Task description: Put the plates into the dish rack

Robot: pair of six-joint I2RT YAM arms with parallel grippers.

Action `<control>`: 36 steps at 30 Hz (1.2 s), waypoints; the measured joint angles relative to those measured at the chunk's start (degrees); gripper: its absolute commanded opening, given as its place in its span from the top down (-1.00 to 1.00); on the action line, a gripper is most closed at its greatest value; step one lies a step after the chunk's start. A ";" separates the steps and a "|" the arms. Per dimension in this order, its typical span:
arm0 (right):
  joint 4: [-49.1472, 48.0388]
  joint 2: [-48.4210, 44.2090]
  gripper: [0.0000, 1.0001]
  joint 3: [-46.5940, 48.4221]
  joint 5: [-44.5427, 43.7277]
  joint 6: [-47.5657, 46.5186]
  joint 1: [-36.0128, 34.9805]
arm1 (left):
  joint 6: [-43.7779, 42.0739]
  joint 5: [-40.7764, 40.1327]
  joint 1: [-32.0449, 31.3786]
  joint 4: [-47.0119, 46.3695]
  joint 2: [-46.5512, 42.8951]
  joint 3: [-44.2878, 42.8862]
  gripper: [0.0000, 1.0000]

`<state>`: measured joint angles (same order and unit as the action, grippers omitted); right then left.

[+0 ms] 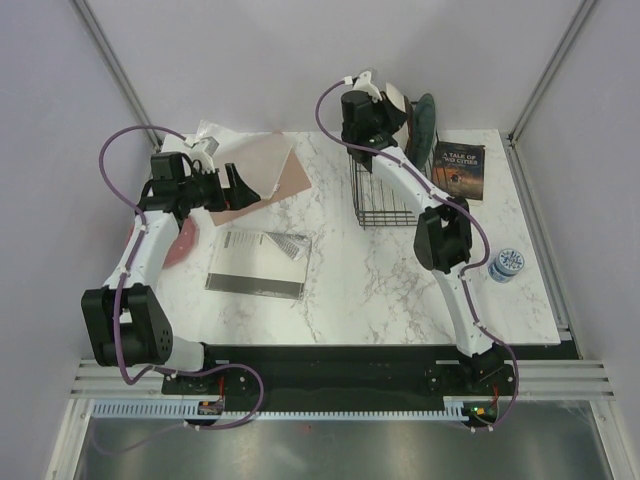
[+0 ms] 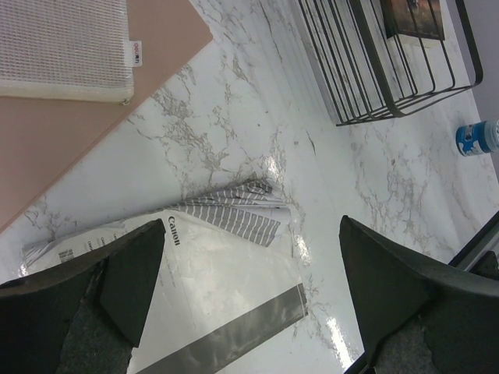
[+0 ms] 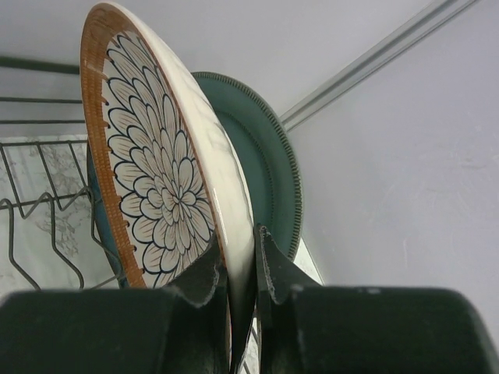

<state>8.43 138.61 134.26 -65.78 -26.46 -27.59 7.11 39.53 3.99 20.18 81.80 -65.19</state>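
My right gripper (image 1: 378, 112) is shut on the rim of the whitish plate with a flower pattern and reddish edge (image 3: 171, 179). It holds the plate upright over the far end of the black wire dish rack (image 1: 385, 195); in the right wrist view the fingers (image 3: 273, 265) pinch the rim. The teal-green plate (image 3: 269, 167) stands upright just behind it, also seen from above (image 1: 426, 118). A reddish-pink plate (image 1: 183, 240) lies on the table under my left arm. My left gripper (image 1: 240, 185) is open and empty above a clear plastic bag (image 2: 226, 280). The dark blue plate cannot be made out.
A pinkish-brown sheet (image 1: 265, 175) with a white mesh pouch (image 2: 62, 47) lies at the back left. A book (image 1: 459, 168) lies right of the rack. A small blue-and-white round object (image 1: 506, 264) sits near the right edge. Walls close in behind the rack.
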 measured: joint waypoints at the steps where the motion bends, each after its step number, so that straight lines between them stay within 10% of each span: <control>1: -0.37 0.39 1.00 0.00 -0.11 -0.68 0.02 | 0.00 0.00 0.00 -0.15 -0.13 0.33 -0.99; 24: -7.06 9.60 0.99 0.57 0.20 -6.45 -0.55 | 0.76 0.00 0.00 -1.60 -1.49 2.62 -0.99; 28: -7.28 9.60 0.42 0.70 0.02 -6.36 -0.28 | 0.76 0.02 0.00 -1.68 -1.62 3.02 -1.00; 36: -12.26 9.14 0.03 0.57 -1.09 -9.84 -0.81 | 0.79 0.02 0.00 -1.97 -1.84 3.50 -0.99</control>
<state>-3.84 147.74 134.82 -66.87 -36.29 -28.40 7.90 39.55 3.99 18.22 79.96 -61.69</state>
